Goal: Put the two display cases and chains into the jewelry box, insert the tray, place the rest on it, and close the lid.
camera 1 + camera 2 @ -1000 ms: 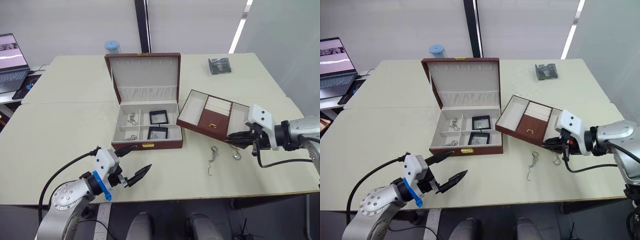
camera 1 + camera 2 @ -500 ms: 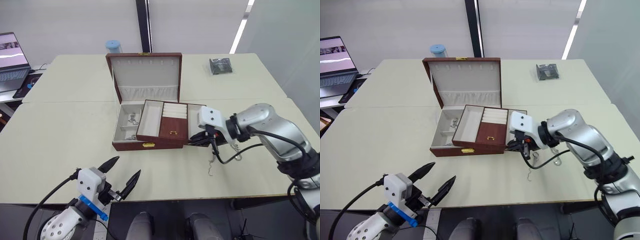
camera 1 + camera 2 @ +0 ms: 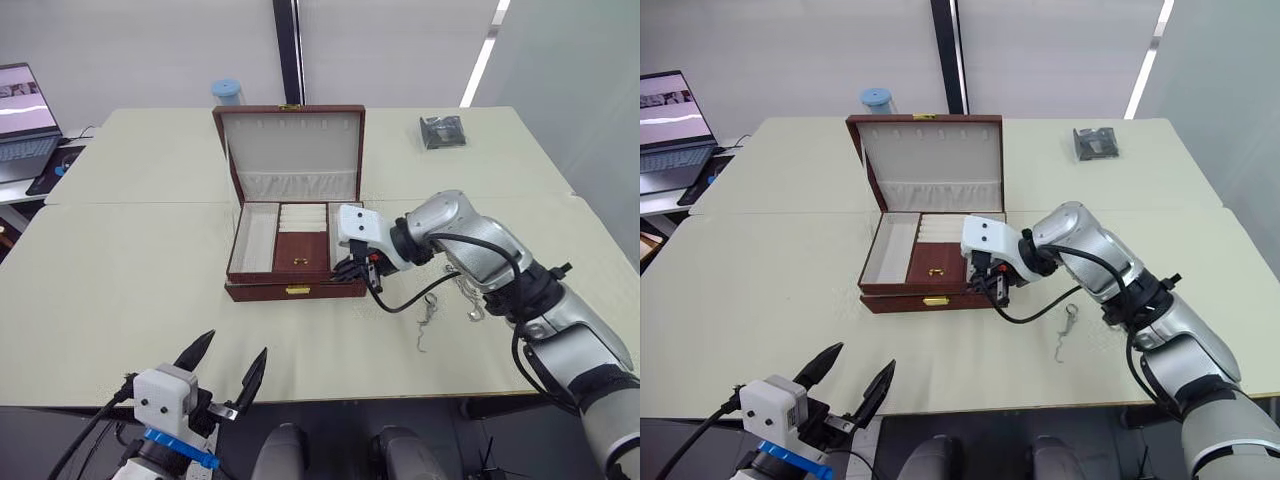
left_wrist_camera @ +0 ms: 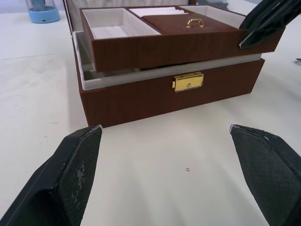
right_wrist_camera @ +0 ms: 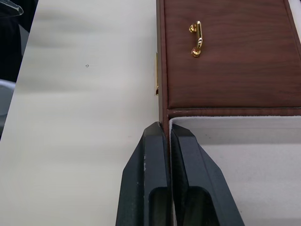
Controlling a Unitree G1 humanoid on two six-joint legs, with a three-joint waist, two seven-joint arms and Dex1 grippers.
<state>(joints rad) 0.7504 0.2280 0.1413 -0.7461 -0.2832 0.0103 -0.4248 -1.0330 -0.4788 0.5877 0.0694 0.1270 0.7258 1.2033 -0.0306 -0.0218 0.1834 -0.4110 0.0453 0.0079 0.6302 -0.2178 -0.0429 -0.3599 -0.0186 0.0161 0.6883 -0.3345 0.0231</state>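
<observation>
Two chains point(image 3: 428, 322) lay loose on worktop point(image 3: 120, 270), right of jewelry box point(image 3: 295, 290). Right hand point(image 5: 167, 141) pinched near-right wall of tray point(image 3: 295, 250), tray sitting atop box opening, lid point(image 3: 290, 145) upright. Left hand point(image 4: 169, 169) spread wide, empty, near worktop's near edge.

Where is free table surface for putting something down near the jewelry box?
Bare table lies left of the jewelry box and in front of its clasp. The right side is crowded: the right gripper grips the tray, with chains beyond.
</observation>
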